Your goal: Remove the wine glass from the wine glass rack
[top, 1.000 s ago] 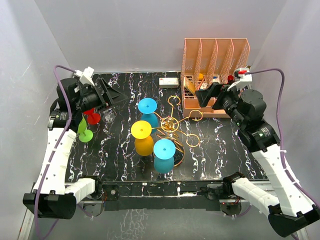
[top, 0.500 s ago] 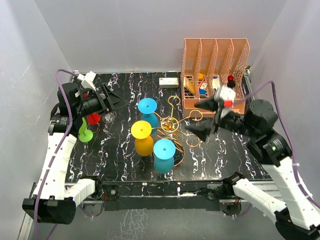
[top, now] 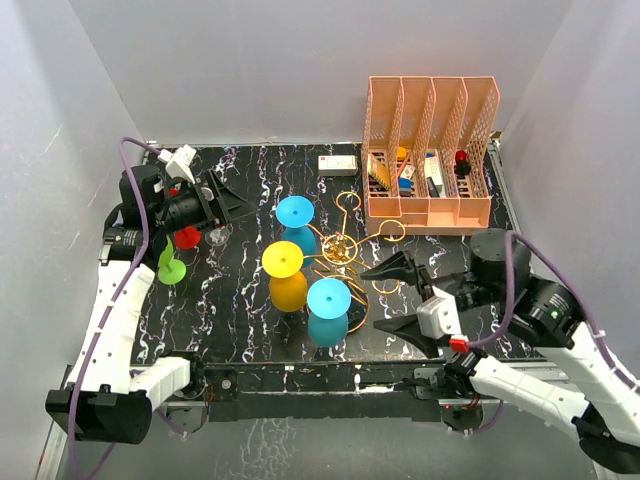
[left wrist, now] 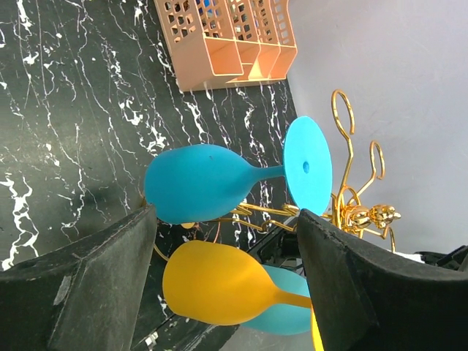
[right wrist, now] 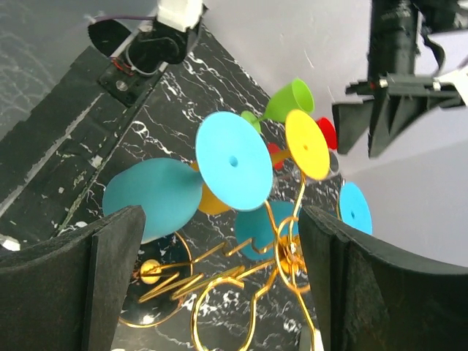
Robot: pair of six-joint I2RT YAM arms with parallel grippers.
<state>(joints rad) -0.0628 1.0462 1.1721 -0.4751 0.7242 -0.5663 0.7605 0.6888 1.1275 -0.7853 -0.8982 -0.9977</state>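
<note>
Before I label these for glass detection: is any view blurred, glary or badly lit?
Top external: sharp, evenly lit, no glare on the black table. Left wrist: blue glass crisp, left claw's fingers dark and featureless. Right wrist: teal glass and gold rack sharp, right claw's fingers near-black.

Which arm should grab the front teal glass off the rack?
Right, probably: the right gripper, open, faces the teal glass close by; the left gripper is farther off, facing the rear blue glass.
</note>
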